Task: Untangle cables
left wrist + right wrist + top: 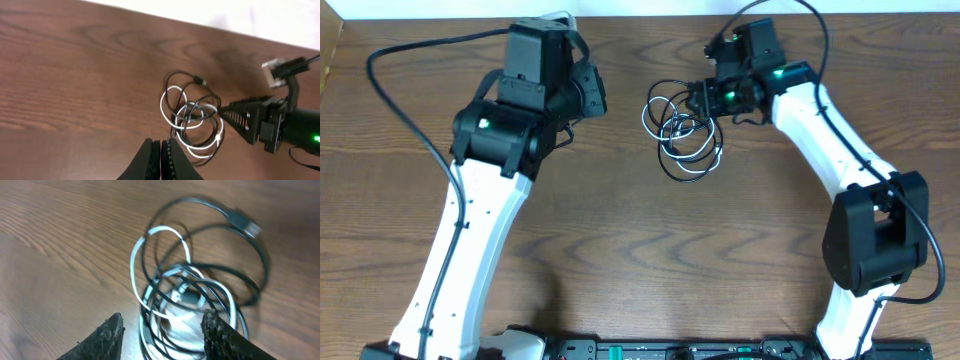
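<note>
The black cable (682, 163) and the white cable (650, 113) lie looped through each other on the brown table, right of centre at the back. They also show in the left wrist view (192, 117) and the right wrist view (195, 295). A black plug end (247, 226) sticks out at the far side. My right gripper (694, 101) is open at the tangle's right edge, and its fingers (162, 325) are still above the coils. My left gripper (161, 150) is shut and empty, left of the tangle and apart from it.
The wood table (620, 230) runs to a pale wall at the back edge (640, 8). My left arm (490, 180) crosses the left half and my right arm (840, 160) the right side. A black bar (660, 350) lies along the front edge.
</note>
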